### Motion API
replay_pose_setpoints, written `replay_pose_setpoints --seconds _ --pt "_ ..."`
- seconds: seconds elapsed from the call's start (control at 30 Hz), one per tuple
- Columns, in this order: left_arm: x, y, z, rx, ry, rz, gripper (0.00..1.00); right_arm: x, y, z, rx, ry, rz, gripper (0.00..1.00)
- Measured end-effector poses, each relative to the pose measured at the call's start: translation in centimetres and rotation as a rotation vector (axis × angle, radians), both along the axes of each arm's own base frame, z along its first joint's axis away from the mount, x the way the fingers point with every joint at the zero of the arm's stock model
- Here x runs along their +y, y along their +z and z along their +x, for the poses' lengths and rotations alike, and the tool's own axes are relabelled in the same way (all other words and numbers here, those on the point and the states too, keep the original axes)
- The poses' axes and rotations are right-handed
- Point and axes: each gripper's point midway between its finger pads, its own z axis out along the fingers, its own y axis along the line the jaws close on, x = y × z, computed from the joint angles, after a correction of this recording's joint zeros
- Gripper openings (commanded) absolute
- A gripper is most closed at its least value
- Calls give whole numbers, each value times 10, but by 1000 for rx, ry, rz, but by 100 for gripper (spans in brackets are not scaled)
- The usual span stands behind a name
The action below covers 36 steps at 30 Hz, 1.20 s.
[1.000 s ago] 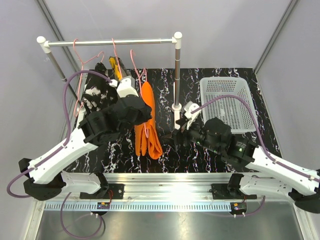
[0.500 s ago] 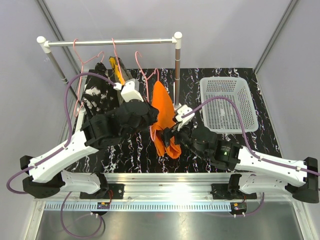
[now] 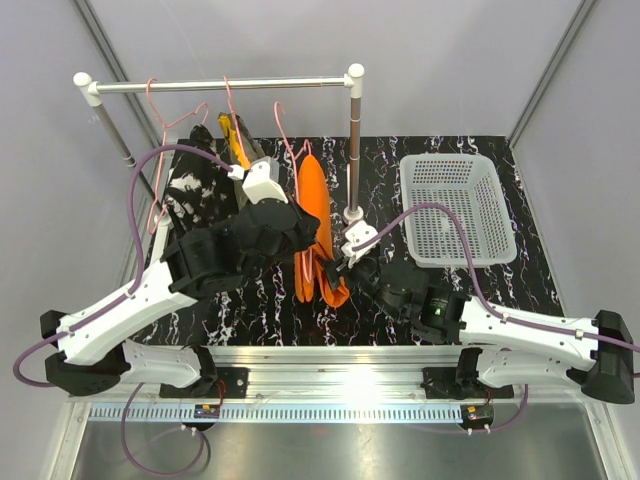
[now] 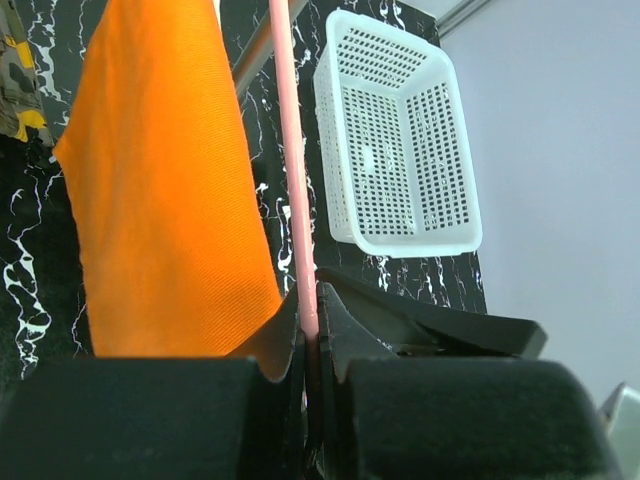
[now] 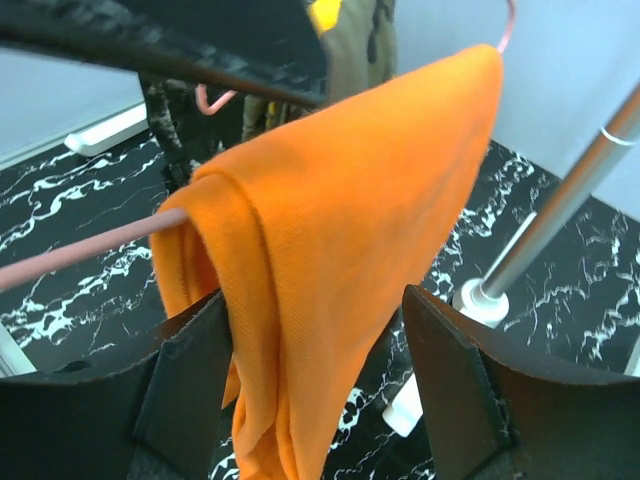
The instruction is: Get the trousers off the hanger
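My left pincer (image 4: 310, 340) is clamped on the pink hanger (image 4: 293, 150); my right pincer (image 5: 320, 335) straddles the orange trousers (image 5: 340, 230).
My left jaws are shut tight on the hanger's thin rod, with the orange pair draped just beside them. My right fingers stand apart on either side of that hanging cloth, not squeezing it. The camouflage pair (image 5: 365, 40) hangs beyond it, and the white basket (image 4: 415, 243) lies ahead of my left pincer.

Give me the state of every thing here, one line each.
orange trousers, draped over the pink hanger
pink hanger, clamped in the left gripper
left gripper, shut on the hanger
right gripper, jaws open astride the orange trousers
camouflage trousers, hanging
black speckled trousers, hanging
basket, upright, empty
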Motion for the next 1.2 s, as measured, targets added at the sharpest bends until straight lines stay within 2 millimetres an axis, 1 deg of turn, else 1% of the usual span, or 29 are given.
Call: replay_pose_setpoints --seconds 0.07,0.17,0.2,0.27,0.37,0.47,0.57,0.67,0.83,1.0,1.17,1.2 --pt "-1 0 -2 0 -7 0 0 3 -3 -2 -22 26 -13 74" --pt "-5 3 -4 -2 -17 -6 0 12 -2 -3 -53 64 -24 73" --pt "-5 5 -5 -3 -20 -8 0 14 -2 -3 -60 71 -29 70" --pt "-6 8 -6 -7 -26 -14 0 17 -5 0 -69 67 -43 68" --pt "-8 11 -9 -16 -39 -13 0 19 -9 7 -93 32 -67 67" --pt "-8 13 -10 -25 -47 -3 0 16 -5 13 -125 0 -73 67" --pt "-9 17 -13 -34 -58 -5 0 14 1 14 -149 -8 -74 67" --pt "-10 24 -15 -45 -69 -14 0 10 8 13 -168 -4 -73 68" --pt "-10 39 -19 -67 -84 -34 0 -2 21 10 -194 -10 -76 70" --pt "-9 51 -20 -91 -88 -42 0 -12 22 8 -191 -23 -96 71" --pt "-10 55 -21 -102 -91 -45 0 -23 29 10 -203 -61 -91 71" --pt "-10 55 -21 -102 -92 -46 0 -23 29 11 -207 -67 -95 73"
